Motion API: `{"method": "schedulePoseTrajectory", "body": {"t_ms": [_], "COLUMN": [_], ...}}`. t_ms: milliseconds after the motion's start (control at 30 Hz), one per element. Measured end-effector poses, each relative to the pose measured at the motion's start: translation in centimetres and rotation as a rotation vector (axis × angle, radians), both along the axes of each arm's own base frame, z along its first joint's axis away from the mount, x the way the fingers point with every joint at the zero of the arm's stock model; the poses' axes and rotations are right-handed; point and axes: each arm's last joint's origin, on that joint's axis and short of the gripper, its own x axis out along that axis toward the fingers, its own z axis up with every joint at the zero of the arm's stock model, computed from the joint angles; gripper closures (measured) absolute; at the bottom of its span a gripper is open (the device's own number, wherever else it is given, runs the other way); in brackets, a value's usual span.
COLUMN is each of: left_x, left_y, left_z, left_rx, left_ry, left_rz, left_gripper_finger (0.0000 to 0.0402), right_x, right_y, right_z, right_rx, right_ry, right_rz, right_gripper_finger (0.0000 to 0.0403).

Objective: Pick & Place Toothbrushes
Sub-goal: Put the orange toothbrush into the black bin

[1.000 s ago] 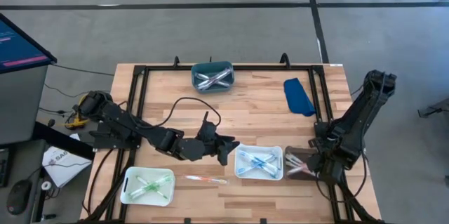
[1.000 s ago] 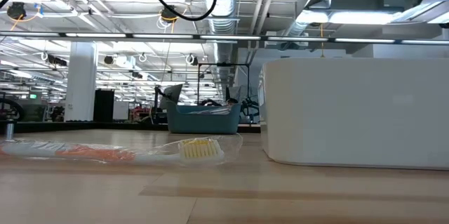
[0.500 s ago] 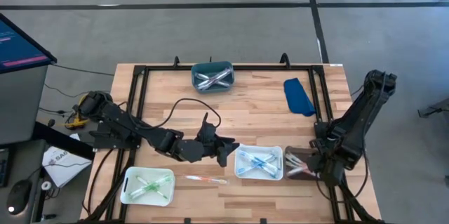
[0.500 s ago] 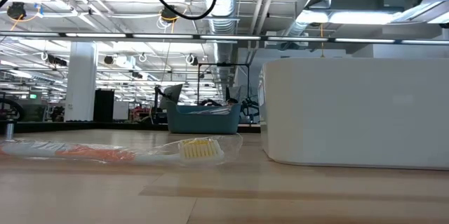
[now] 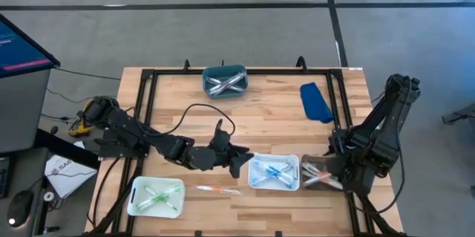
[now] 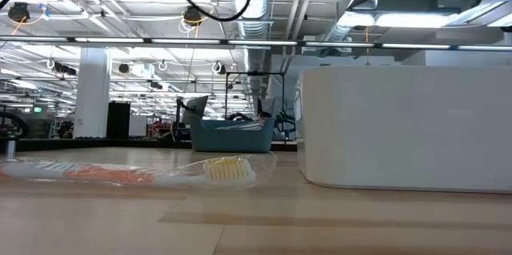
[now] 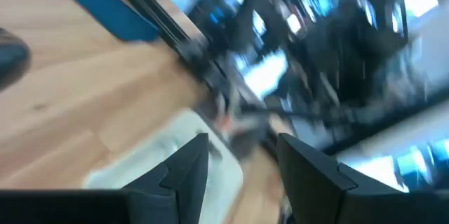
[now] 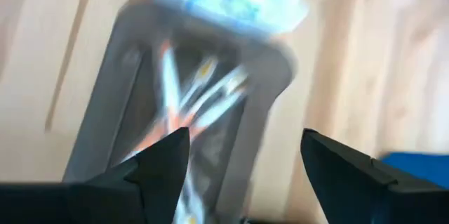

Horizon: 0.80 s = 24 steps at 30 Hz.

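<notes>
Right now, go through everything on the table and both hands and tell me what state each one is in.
Left hand: open, empty, beside the white tray.
Right hand: open, empty, above the dark tray.
Dark tray: holds pink brushes.
White tray: holds blue brushes.
Green tray: holds green brushes.
Teal bin: holds clear brushes.
Pink brush: loose, flat on the table, wrapped.
Blue cloth: lying flat.

Four trays, one loose toothbrush, one blue cloth.
</notes>
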Motion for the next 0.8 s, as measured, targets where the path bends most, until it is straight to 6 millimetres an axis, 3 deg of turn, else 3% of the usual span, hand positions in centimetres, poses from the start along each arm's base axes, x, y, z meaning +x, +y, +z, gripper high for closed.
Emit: {"method": "schedulePoseTrajectory", "body": {"t_ms": [167, 467, 700, 800], "left_x": [-0.2, -1.6, -1.8, -2.3], "left_y": [-0.9, -2.6, -3.3, -3.3], "left_z": [-0.3, -1.8, 1.2, 2.6], "left_rx": [0.030, -0.064, -0.065, -0.033], "left_ry": [0.056, 0.239, 0.341, 0.427], "left_rz": [-0.218, -0.378, -0.435, -0.440], "left_gripper_finger": [0.0253, 0.0321, 0.0389, 0.0399], "right_x": [1.2, 3.3, 3.9, 4.0], "right_y": [-0.3, -1.6, -2.3, -2.5], "right_z": [2.8, 5.9, 6.4, 6.4], "right_rx": [0.038, 0.100, 0.111, 0.109], "right_ry": [-0.142, -0.210, -0.224, -0.225], "right_rz": [-0.107, -0.224, -0.276, -0.291], "right_gripper_finger": [0.0138, 0.0138, 0.0138, 0.0138]}}
